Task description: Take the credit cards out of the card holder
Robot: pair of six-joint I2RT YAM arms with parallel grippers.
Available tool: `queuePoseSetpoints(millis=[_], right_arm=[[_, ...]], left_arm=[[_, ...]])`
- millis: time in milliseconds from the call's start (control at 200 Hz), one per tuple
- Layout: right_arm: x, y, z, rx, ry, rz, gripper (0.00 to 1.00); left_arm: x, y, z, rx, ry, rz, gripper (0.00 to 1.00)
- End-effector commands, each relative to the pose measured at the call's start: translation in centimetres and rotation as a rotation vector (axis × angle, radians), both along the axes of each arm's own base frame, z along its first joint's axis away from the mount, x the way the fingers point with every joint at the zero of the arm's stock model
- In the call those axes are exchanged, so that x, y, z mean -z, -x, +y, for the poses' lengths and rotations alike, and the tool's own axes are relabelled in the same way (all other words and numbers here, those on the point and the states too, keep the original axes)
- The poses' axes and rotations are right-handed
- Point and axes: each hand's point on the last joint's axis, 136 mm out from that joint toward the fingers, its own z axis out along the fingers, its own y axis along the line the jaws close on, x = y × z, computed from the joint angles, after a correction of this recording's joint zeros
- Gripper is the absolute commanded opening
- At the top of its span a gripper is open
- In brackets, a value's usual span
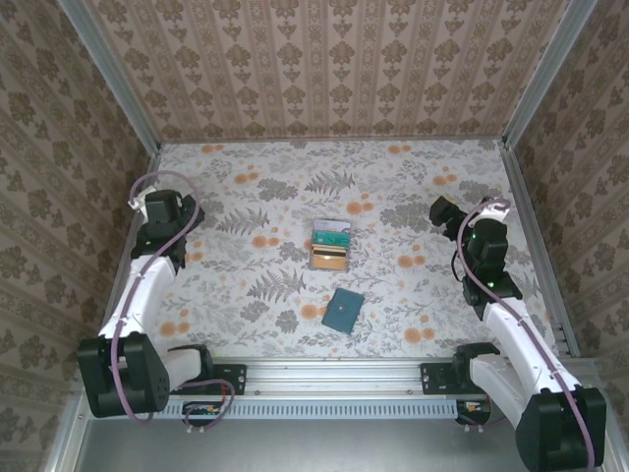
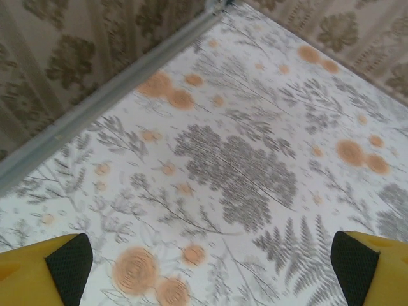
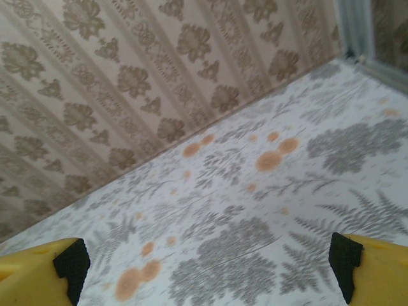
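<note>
Both arms moving at the surface's side edges. Left gripper (image 2: 210, 264) and right gripper (image 3: 207, 264) jaws spread wide, holding nothing. Credit cards (image 1: 330, 244), teal and tan, at surface centre. Dark teal booklet lies flat beside them, toward the near edge.

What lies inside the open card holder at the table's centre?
The card holder holds a teal-green card in its far panel and a tan card in its near panel. Any cards beneath them are covered.

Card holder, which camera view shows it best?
The top external view: the card holder lies open mid-table, a teal card and a tan card in it. The left wrist and right wrist views face flowered table and wallpaper beyond the open left tool and right tool.
</note>
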Motion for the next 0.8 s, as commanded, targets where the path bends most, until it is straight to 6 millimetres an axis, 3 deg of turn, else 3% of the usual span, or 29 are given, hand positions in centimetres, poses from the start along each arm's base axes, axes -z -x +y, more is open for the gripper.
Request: queuePoseSetpoints(millis=[0,135,250,445,575,795], right_arm=[[-0.3,0.0,3.2,-0.15,-0.135,0.053,1.0],[0.4,0.7,6.5,-0.271,-0.163,0.113,1.0],[1.5,2.0,9.8,-0.358,-0.109,0.183,1.0],[4.9,6.1,14.1,-0.504,-0.06,0.327,1.0],[7.1,8.9,15.3,-0.569,-0.109,0.361,1.0],[9.2,12.4,14.9,-0.591,-0.237,0.405,1.0]], left_arm=[[-3.1,-0.3,-3.5,0.128,0.134,-0.096,1.0],[-2.7,0.4,-7.6,0.228,0.163,-0.076,1.0],[-1.6,1.9,-12.6,0.356,0.127,-0.028,0.99],[1.3,6.5,-21.0,0.596,0.008,0.063,0.97],[3.6,10.4,-25.6,0.739,-0.078,0.114,0.96],[6.4,16.2,-32.1,0.954,-0.172,0.2,0.79]])
